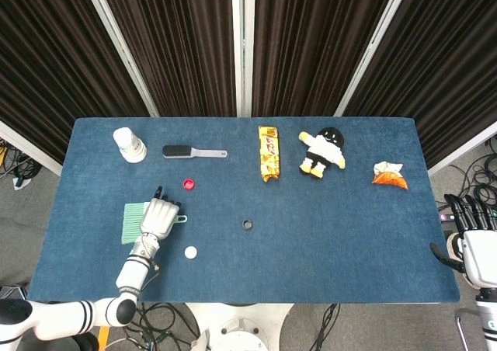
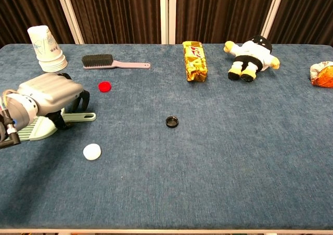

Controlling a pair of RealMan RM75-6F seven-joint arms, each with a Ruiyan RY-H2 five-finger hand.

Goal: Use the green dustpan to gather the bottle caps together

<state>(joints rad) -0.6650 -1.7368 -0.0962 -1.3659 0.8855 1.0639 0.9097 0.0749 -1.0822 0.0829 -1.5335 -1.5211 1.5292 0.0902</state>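
Fingers [image 2: 77, 101] of the left hand [image 1: 159, 218] curled down over the handle of the green dustpan [image 2: 46, 125], apparently closing around it, though a full grip cannot be confirmed from either view. Dustpan flat on the blue table [image 1: 334, 219] at the near left, ribbed pan end to the left, handle tip poking out to the right of the hand. Red bottle cap [image 1: 188, 184] just beyond the hand on the far side; white bottle cap [image 1: 190, 251] near the hand on the near side, apart from the dustpan; black bottle cap [image 1: 248, 224] well to the right, around mid-table. Farther off along the far side, from left: stack of paper cups [image 1: 129, 144], brush [image 1: 193, 151] with a dark bristle head and pale handle, yellow snack packet [image 1: 268, 153], black, white and yellow plush toy [image 1: 322, 154], crumpled orange wrapper [image 1: 389, 174]. Right hand [image 1: 474, 234] off the table past its right near corner, fingers [image 1: 469, 209] apart and pointing toward the far side, holding nothing.
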